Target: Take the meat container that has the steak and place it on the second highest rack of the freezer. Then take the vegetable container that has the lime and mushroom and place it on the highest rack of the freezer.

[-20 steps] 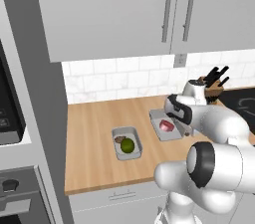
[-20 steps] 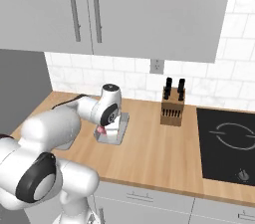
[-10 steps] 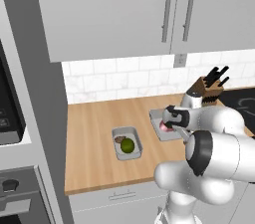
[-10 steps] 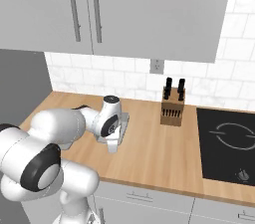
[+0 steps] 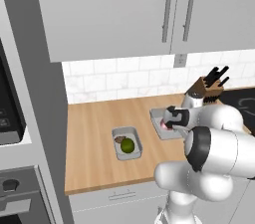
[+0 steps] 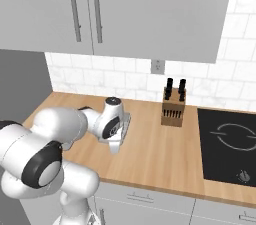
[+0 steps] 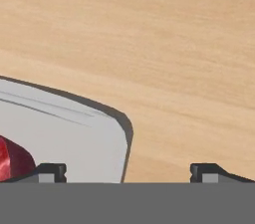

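Step in hand looks like grabbing the shallow grey meat tray [image 5: 158, 117] w/ the small red-pink steak slab [image 7: 12, 161]; it sits on the light wooden desk [image 5: 94, 128], right of the second grey tray [image 5: 127, 143] holding the round dark-green lime [image 5: 128, 145] & small brown mushroom [image 5: 119, 139]. The dark two-finger tool [image 7: 127, 170] hangs low over the meat tray, fingers spread wide, straddling its rim, gripping nothing. Next move prob. calls for closing on that rim, then lifting. Count: 2 trays, 1 steak, 1 lime, 1 mushroom.

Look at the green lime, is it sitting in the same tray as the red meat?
No, the lime sits with a small brown mushroom in its own tray, apart from the steak's tray.
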Motion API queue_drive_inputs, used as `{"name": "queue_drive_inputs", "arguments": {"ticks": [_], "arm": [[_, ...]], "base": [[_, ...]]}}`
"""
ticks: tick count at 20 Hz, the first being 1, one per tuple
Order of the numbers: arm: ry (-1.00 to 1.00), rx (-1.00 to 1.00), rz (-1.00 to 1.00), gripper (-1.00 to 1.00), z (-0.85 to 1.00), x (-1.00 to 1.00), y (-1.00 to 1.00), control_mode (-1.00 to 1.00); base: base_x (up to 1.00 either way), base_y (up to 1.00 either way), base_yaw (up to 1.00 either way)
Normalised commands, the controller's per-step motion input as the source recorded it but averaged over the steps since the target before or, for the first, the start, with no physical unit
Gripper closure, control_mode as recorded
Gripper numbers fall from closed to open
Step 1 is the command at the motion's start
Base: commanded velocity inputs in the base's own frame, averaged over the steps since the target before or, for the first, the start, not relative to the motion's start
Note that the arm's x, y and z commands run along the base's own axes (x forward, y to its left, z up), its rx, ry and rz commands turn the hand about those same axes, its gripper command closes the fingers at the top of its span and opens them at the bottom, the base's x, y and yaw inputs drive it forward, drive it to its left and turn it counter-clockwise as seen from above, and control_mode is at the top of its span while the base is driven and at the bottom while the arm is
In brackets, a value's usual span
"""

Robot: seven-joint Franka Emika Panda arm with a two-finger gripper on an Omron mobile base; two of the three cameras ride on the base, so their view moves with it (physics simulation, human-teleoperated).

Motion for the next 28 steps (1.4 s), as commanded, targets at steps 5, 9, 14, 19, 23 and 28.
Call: {"name": "queue_drive_inputs", "arguments": {"ticks": [5, 9, 14, 19, 23, 28], "arm": [[0.00, 0.00, -0.09, -1.00, -0.03, 0.13, -0.03, -1.00], [0.00, 0.00, -0.11, -1.00, -0.01, 0.15, 0.00, -1.00], [0.00, 0.00, -0.03, -1.00, -0.36, 0.06, 0.01, -1.00], [0.00, 0.00, 0.00, 1.00, -0.32, 0.00, 0.09, -1.00], [0.00, 0.00, 0.00, 1.00, 0.00, 0.00, 0.00, -1.00], [0.00, 0.00, 0.00, 1.00, 0.00, 0.00, 0.00, -1.00]], "base": [[0.00, 0.00, 0.00], [0.00, 0.00, 0.00], [0.00, 0.00, 0.00], [0.00, 0.00, 0.00], [0.00, 0.00, 0.00], [0.00, 0.00, 0.00]]}}
